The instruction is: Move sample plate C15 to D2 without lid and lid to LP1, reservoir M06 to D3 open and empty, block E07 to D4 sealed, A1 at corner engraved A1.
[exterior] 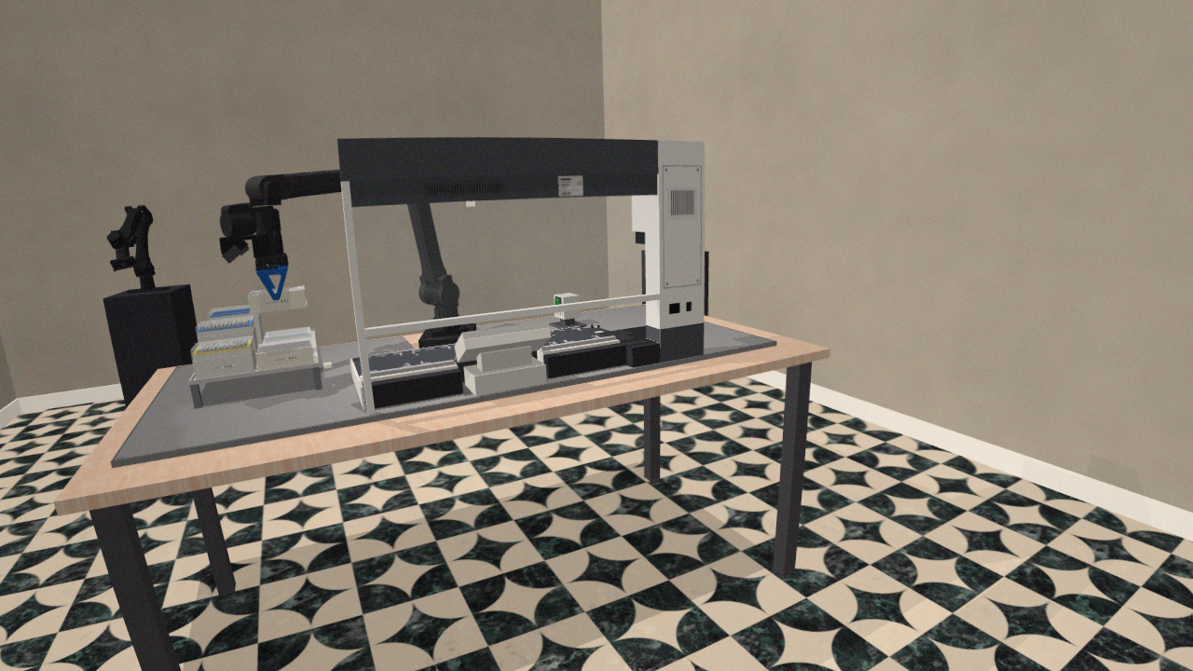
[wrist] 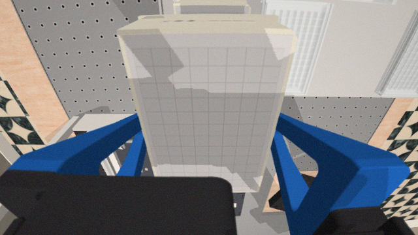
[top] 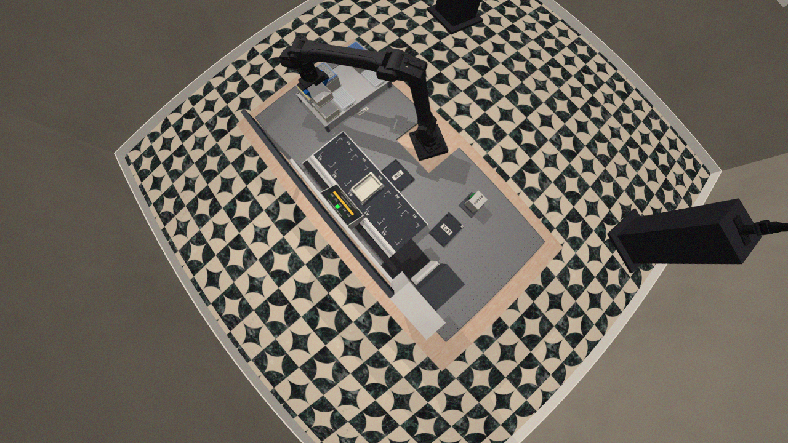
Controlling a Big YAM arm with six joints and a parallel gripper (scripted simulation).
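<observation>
Clamped across its long sides, the blue jaws of the gripper [wrist: 209, 147] hold a covered pale block [wrist: 209, 108] in the air above the shelf [exterior: 250, 376], clear of the boxes [exterior: 223, 346] there.

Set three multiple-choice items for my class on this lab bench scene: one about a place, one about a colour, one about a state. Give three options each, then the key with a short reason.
1. Where is the gripper?
A. Above the shelf
B. Over lid park LP1
C. At the READY key

2. What colour are the gripper's fingers?
A. Red
B. Blue
C. White

3. What state is the gripper in?
A. Open and empty
B. Shut on a cream gridded plate
C. Shut on nothing

Key:
1 A: the exterior view shows it hanging over the shelf's stacked labware at the table's end.
2 B: the wrist view shows both fingers bright blue.
3 B: the fingers press the plate's two long sides, and the plate is lifted above the shelf.
</observation>
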